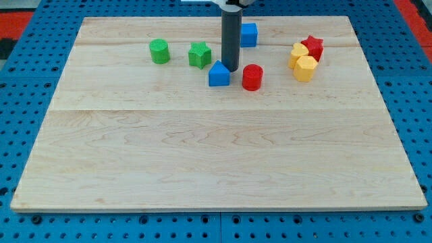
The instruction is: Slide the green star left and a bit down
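My tip [231, 70], a bare dark rod end gripping nothing, rests at three o'clock of the green star-shaped block [199, 55], just above the blue house-shaped block [218, 75], seemingly staged to shove the star toward eight o'clock.

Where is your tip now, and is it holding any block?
My tip: holds nothing; just above and right of the blue block, right of the green star.
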